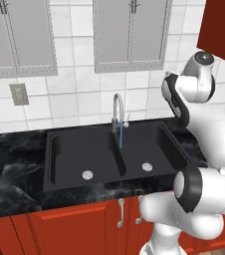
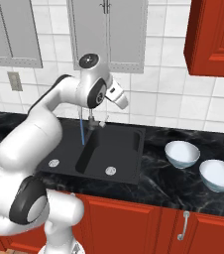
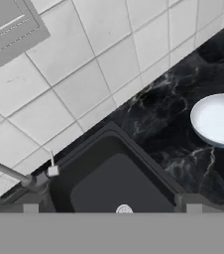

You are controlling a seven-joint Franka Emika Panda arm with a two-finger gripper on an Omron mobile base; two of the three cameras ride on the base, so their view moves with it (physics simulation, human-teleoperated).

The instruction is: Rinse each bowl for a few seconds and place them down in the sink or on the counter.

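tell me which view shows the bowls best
The right base view: both bowls, the nearer bowl and the farther bowl, sit whole on the counter right of the sink. The hand view catches one bowl, cut at its edge.

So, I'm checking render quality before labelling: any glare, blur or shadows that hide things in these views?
Right base view: glossy sheen on both bowls, outlines clear. Left base view: the sink basins are very dark but both drains show, and the water stream reads as a thin blue line. Hand view: slightly soft, counter veining still legible.
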